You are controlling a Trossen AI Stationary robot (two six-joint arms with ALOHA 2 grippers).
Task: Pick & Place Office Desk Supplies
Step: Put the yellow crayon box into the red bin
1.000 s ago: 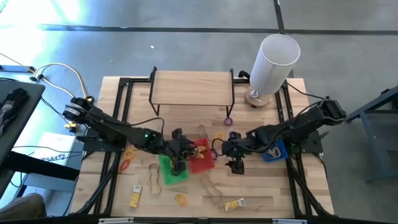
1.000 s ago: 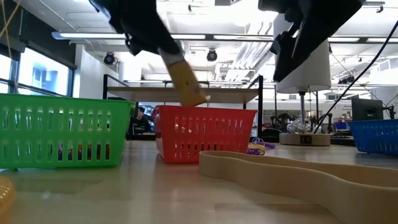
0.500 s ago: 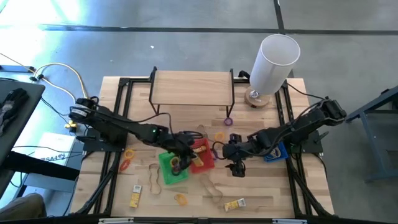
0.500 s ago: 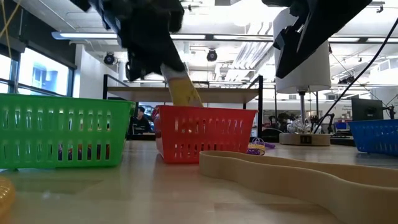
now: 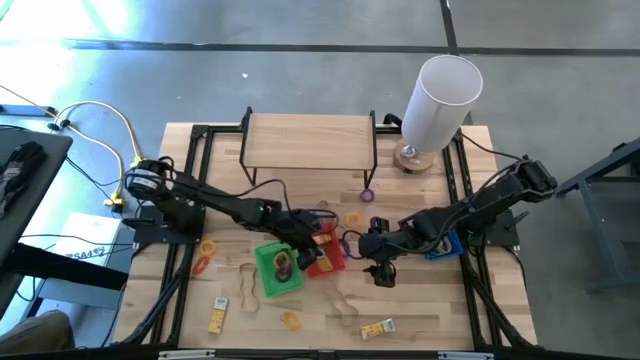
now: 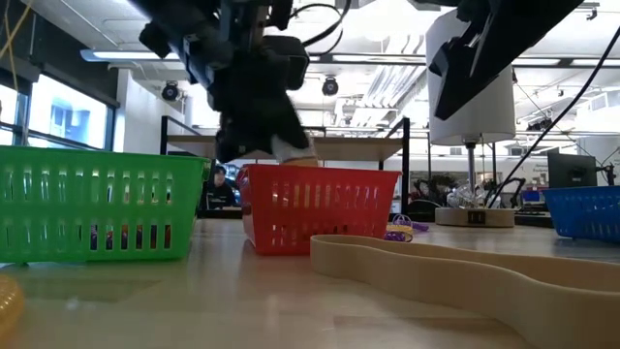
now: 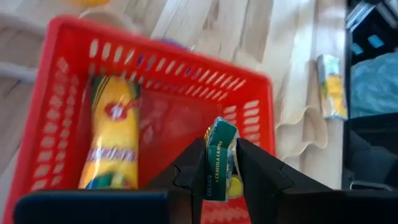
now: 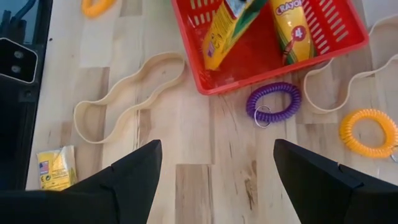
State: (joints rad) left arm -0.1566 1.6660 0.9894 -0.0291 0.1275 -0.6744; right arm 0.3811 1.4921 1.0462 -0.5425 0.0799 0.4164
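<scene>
My left gripper is shut on a small yellow-and-green crayon pack over the red basket, where a second yellow pack lies flat. In the low view the held pack reaches the red basket's rim. My right gripper hovers open above the bare table to the basket's right, near a purple coil ring and an orange coil ring that lie flat on the wood. My left gripper pinches the crayon pack between its two fingers, one on each broad face, with the green narrow side showing between them. The fingers slant down from the table's left. The pack hangs clear of the table, its lower end inside the red basket's opening.
A green basket stands against the red one's left side and a blue basket lies under the right arm. Tan rubber-band loops, yellow packets and rings lie loose near the front. A wooden shelf and a tall white cylinder stand at the back.
My left gripper has gone down over the red basket, rolling as it went. The crayon pack came with it, from well above the red basket down to its rim.
</scene>
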